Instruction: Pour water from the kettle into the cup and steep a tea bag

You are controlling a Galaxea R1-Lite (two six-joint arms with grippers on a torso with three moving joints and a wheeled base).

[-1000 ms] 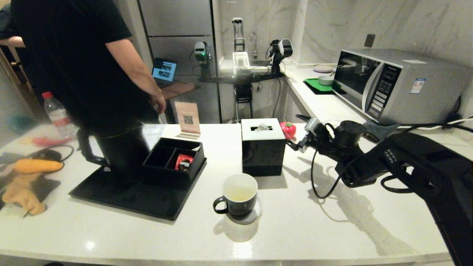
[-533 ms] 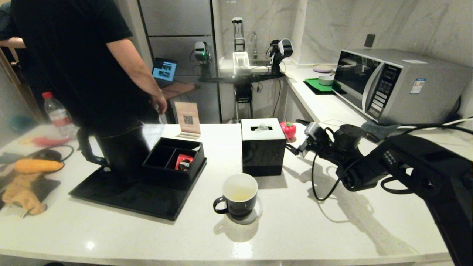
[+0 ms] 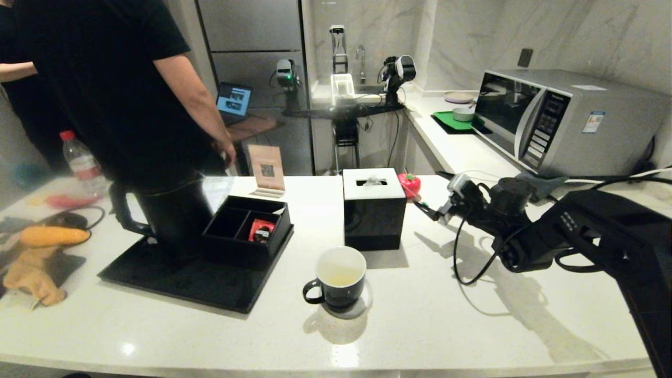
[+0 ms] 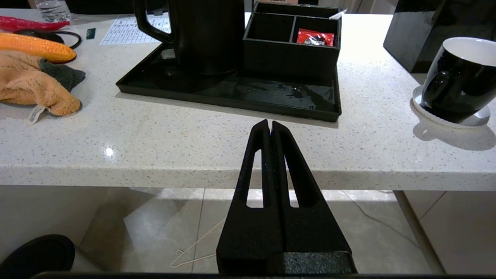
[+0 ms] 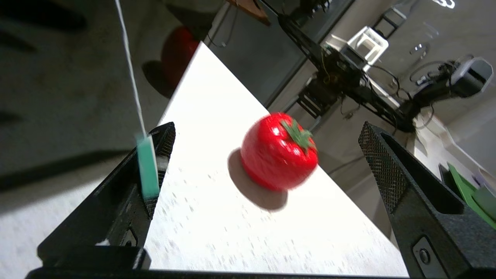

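The black kettle (image 3: 173,212) stands on a black tray (image 3: 184,286), its handle to the left. The black cup (image 3: 338,278) sits on a white coaster nearer the front, with pale yellowish water (image 3: 338,274) inside. My right gripper (image 3: 430,190) hovers open to the right of the tissue box, facing a red tomato (image 5: 279,151). A green tag (image 5: 147,170) on a thin white string (image 5: 130,66) clings to one finger; the tea bag itself does not show. My left gripper (image 4: 270,126) is shut and empty, low before the counter's front edge.
A black tissue box (image 3: 374,207) stands behind the cup. A black organiser (image 3: 247,226) on the tray holds a red packet (image 3: 261,230). A person (image 3: 105,79) stands behind the kettle. A microwave (image 3: 567,121) is at the right; cloth (image 3: 31,273) and corn (image 3: 52,236) lie at the left.
My right arm has drawn a little to the right, away from the tissue box, jaws still open. The cup, kettle and left gripper have not moved.
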